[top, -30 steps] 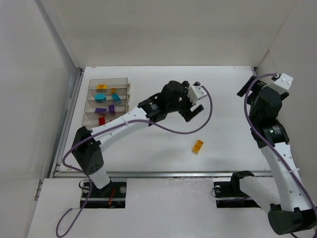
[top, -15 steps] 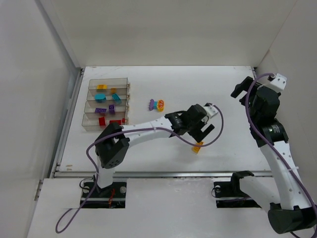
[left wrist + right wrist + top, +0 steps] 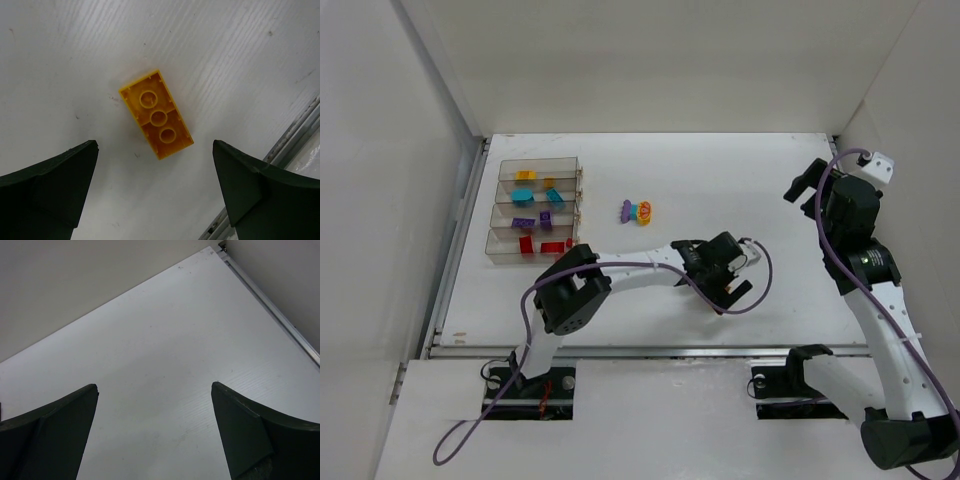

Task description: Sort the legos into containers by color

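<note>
The left gripper (image 3: 155, 146) hangs with its jaws spread wide and empty, straddling a yellow lego brick (image 3: 156, 114). The brick lies underside-up near the near edge of the worktop (image 3: 800, 290), right of middle. Its long axis slants across the jaws' closing line, so a wrist turn probably comes first. The right gripper (image 3: 154, 390), also wide and empty, is well apart by the right edge. The containers (image 3: 538, 159) stand at the far-left corner.

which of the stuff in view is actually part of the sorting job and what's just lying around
Part of the job:
- yellow brick on the table, under the open left gripper
- purple and orange pieces, loose mid-table
- four bins, with sorted bricks inside

Just there:
- purple cables
- metal rail along the near edge
- right gripper, open and holding nothing
</note>
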